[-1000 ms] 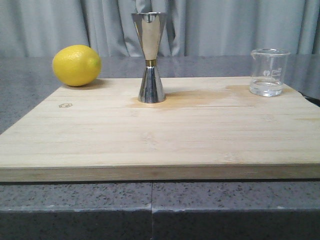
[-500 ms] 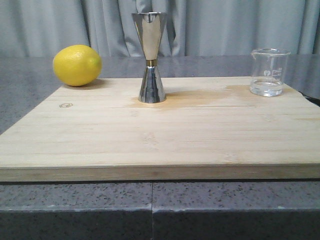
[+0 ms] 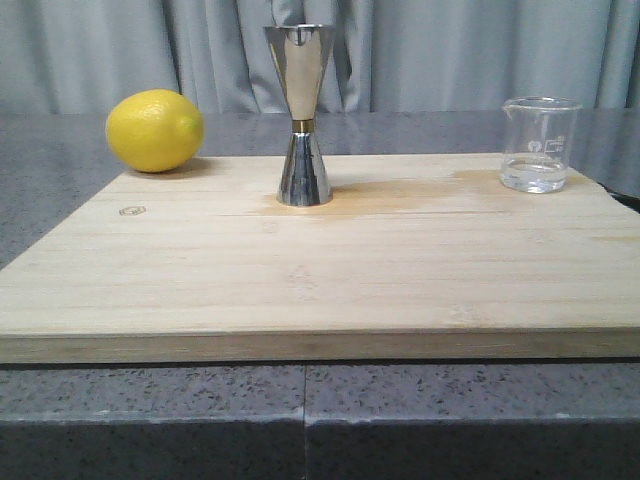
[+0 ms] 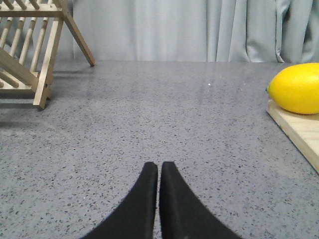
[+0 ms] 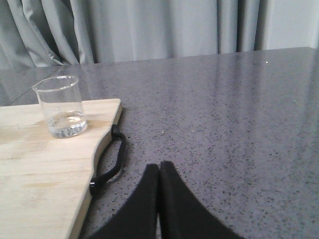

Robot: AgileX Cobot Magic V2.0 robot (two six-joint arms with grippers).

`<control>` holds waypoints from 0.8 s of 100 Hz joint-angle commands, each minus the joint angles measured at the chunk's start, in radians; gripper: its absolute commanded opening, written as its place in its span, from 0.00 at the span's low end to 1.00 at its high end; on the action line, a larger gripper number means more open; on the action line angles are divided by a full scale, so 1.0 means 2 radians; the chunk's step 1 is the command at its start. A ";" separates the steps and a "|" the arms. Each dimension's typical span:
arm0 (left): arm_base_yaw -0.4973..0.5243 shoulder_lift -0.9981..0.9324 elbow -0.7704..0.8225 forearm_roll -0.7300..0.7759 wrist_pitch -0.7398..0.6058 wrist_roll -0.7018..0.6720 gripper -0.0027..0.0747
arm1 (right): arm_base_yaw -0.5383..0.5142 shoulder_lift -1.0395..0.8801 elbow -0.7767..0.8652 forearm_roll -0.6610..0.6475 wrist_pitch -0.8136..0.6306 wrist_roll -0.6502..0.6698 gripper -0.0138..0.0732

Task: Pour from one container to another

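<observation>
On a pale wooden board laid across a grey speckled counter, the steel jigger is seen standing upright near the far edge, about midway along it. The glass beaker is set upright at the board's far right corner, well apart from the jigger, with a shallow layer of clear liquid in its bottom. A lemon is placed at the far left corner, resting at the board's edge. From the right wrist view, the beaker is shown beside the board's black handle, while the right gripper is held low over bare counter off the board's right side, its jaws pressed together on nothing. The left gripper is likewise clenched and empty over the counter left of the board, with a wooden rack visible beyond it.
</observation>
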 commanded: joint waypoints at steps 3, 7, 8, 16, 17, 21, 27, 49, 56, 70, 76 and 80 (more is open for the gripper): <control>-0.003 -0.011 0.014 0.000 -0.040 -0.004 0.01 | 0.001 -0.010 0.005 -0.007 -0.042 -0.004 0.09; -0.003 -0.011 0.014 0.000 -0.040 -0.004 0.01 | 0.001 -0.010 0.005 -0.017 -0.048 0.004 0.09; -0.003 -0.011 0.014 0.000 -0.040 -0.004 0.01 | 0.001 -0.010 0.005 -0.020 -0.050 0.007 0.09; -0.003 -0.011 0.014 0.000 -0.040 -0.004 0.01 | 0.001 -0.010 0.005 -0.120 -0.064 0.100 0.09; -0.003 -0.011 0.014 0.000 -0.040 -0.004 0.01 | 0.001 -0.010 0.005 -0.129 -0.065 0.109 0.09; -0.003 -0.011 0.014 0.000 -0.040 -0.004 0.01 | 0.001 -0.010 0.005 -0.177 -0.070 0.150 0.09; -0.003 -0.011 0.014 0.000 -0.040 -0.004 0.01 | 0.001 -0.010 0.005 -0.194 -0.076 0.159 0.09; -0.003 -0.011 0.014 0.000 -0.040 -0.004 0.01 | 0.001 -0.010 0.005 -0.194 -0.084 0.159 0.09; -0.003 -0.011 0.014 0.000 -0.040 -0.004 0.01 | 0.001 -0.010 0.005 -0.194 -0.084 0.159 0.09; -0.003 -0.011 0.014 0.000 -0.040 -0.004 0.01 | 0.001 -0.010 0.005 -0.194 -0.084 0.159 0.09; -0.003 -0.011 0.014 0.000 -0.040 -0.004 0.01 | 0.001 -0.010 0.005 -0.194 -0.084 0.159 0.09; -0.003 -0.011 0.014 0.000 -0.040 -0.004 0.01 | 0.001 -0.010 0.005 -0.194 -0.084 0.159 0.09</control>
